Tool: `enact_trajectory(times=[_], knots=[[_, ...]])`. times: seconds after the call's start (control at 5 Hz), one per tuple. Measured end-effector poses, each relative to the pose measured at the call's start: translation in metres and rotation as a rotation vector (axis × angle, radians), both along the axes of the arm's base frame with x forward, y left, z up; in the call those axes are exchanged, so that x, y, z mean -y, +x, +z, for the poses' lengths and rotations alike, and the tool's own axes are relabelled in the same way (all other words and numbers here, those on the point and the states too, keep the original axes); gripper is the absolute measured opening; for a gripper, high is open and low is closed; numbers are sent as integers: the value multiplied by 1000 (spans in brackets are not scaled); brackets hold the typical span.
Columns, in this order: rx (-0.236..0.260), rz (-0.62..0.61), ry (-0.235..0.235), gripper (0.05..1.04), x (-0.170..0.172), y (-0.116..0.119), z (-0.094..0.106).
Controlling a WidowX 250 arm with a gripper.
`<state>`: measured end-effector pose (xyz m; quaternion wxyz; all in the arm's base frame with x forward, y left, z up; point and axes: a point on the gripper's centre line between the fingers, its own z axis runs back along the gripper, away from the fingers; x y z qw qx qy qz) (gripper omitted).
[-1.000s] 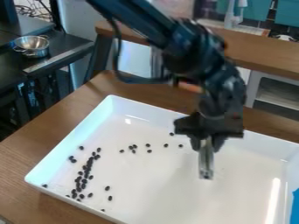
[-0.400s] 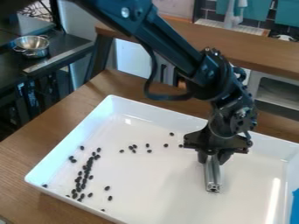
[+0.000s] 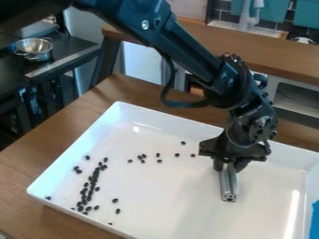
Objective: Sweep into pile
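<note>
A large white rectangular tray (image 3: 187, 219) with raised walls sits on a brown wooden table (image 3: 37, 168), small dark oval beans (image 3: 93, 179) bunched at its left and scattered toward its far middle. Right of them, the black two-finger gripper (image 3: 228, 165) grips a silver metal bar (image 3: 228, 186) over the tray. Beyond stand a brown wooden counter (image 3: 280, 53) and, far left, a shiny metal bowl (image 3: 35, 47).
</note>
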<state>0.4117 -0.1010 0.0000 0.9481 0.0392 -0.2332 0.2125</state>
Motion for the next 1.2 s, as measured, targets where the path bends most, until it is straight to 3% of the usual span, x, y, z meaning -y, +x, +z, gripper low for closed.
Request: enact_trajectory(times=[0.4, 1.0, 1.2], knots=[[-23, 32, -21, 374, -32, -15, -5], [-125, 138, -81, 374, -117, -26, -3], [-142, 155, -71, 374, -133, -34, -3]])
